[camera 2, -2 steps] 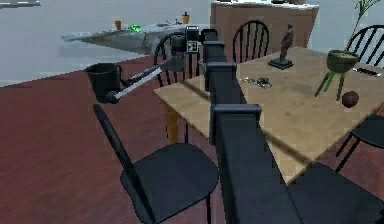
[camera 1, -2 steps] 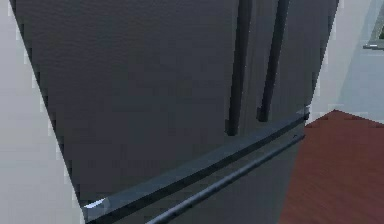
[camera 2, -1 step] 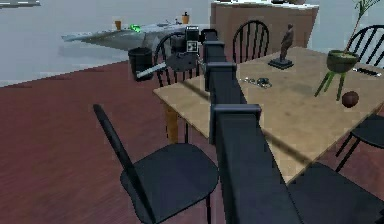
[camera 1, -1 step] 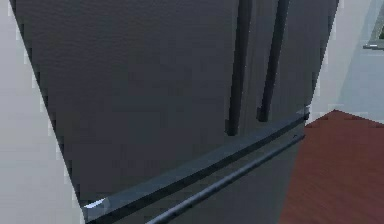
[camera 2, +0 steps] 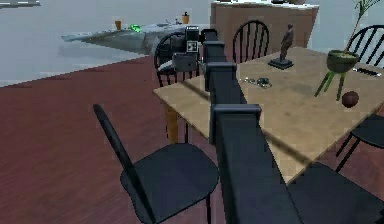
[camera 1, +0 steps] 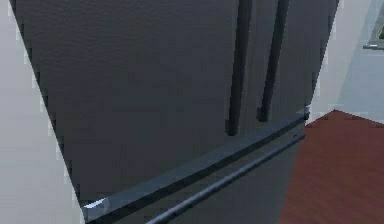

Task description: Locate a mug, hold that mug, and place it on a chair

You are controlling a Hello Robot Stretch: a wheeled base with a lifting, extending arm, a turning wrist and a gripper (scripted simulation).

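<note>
No mug I can pick out, arm reaching over the dining table

The gripper (camera 2: pixel 178 63) sits off the table's (camera 2: pixel 290 110) far left corner, right in front of a chair back (camera 2: pixel 163 48). With that behind it I can't tell if it's carrying anything, or what the fingers are doing. Nothing on the tabletop reads as a mug to me: a dark statuette (camera 2: pixel 287 45) at the far edge, then a potted plant (camera 2: pixel 340 65) and a round reddish thing (camera 2: pixel 350 99) toward the right edge. My guess is the tiny coloured blobs (camera 2: pixel 118 25) on the grey counter (camera 2: pixel 100 38), well beyond the gripper, up and left of it, but they're too small to call. Handy bit: a black chair (camera 2: pixel 170 175) stands at the table's near left edge, just left of the arm. Dead ahead is a dark fridge (camera 1: pixel 150 90) up close
</note>
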